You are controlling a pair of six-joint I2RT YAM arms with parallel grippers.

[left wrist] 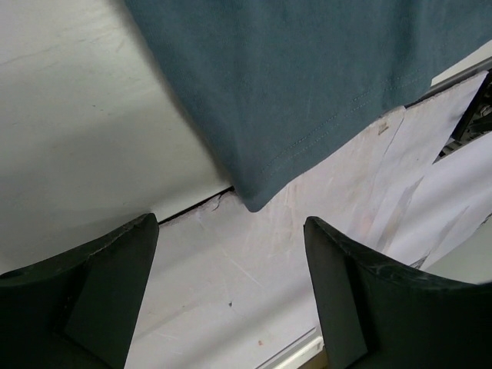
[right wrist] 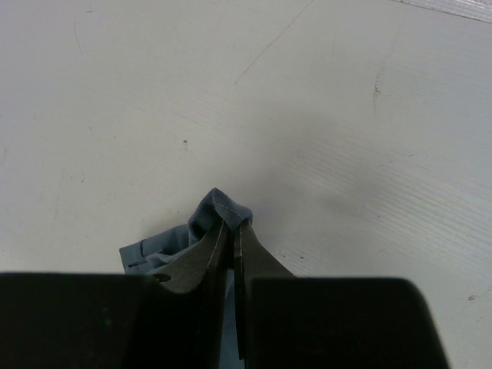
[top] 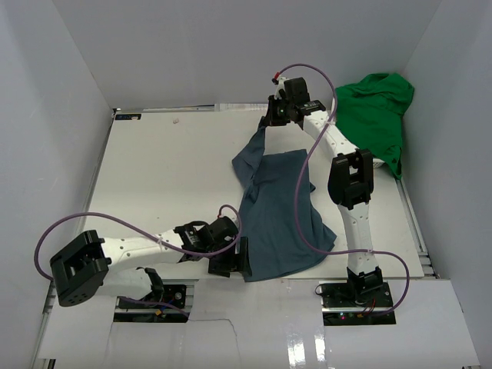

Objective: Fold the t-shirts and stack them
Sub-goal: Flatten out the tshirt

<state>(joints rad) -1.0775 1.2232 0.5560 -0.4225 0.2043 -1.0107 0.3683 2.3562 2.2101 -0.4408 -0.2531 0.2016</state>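
Two t-shirts, two arms. Slate-blue shirt (top: 280, 215) spread mid-surface (top: 169, 177), one end drawn up toward 12 o'clock, pinched tight by jaws of right arm (top: 350, 181). Green shirt (top: 377, 115) bunched at 2 o'clock corner. Left arm (top: 131, 247) at 7 o'clock, jaws spread wide, empty, beside slate-blue shirt's near hem corner.

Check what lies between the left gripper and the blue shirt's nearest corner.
Only bare white table, crossed by a thin seam. In the left wrist view the open left gripper faces a corner of the blue shirt with nothing between.
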